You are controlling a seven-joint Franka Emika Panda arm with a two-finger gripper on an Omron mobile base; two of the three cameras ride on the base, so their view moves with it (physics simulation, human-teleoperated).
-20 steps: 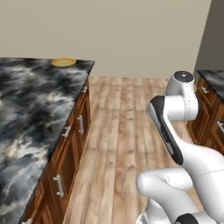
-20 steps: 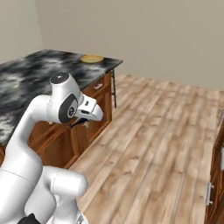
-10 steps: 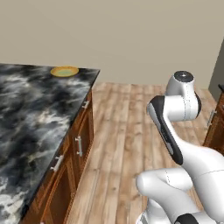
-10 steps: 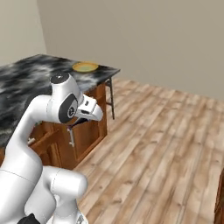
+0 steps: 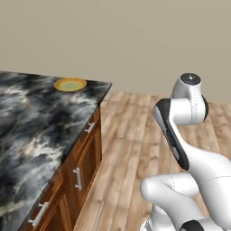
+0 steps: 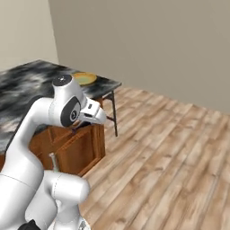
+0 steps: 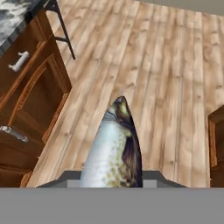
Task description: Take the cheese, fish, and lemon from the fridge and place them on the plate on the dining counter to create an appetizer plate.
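The fish point(image 7: 114, 151), silvery with a speckled belly and dark back, sticks up from between my gripper's fingers in the hand view, head pointing away over the wooden floor. My gripper point(image 6: 86, 125) is shut on it, held in front of the arm beside the dining counter point(image 6: 27, 83). The counter's marbled top point(image 5: 31, 122) runs along the left in the left base view. Near its far corner sits the plate point(image 5: 70, 84), yellow-green with an orange rim and nothing on it, also seen in the right base view point(image 6: 84, 78). The cheese, the lemon and the fridge are out of view.
Brown wood cabinets with silver handles point(image 5: 77, 178) stand under the counter. A dark metal stool leg point(image 6: 114, 112) stands at the counter's end. Another wood cabinet point(image 7: 217, 146) edges in at the right of the hand view. Plank floor point(image 6: 170, 152) stretches to the beige wall.
The whole picture has shifted: the base has driven, so the counter and plate now sit nearer and further right. The arm's pose and its grip on the fish look unchanged.
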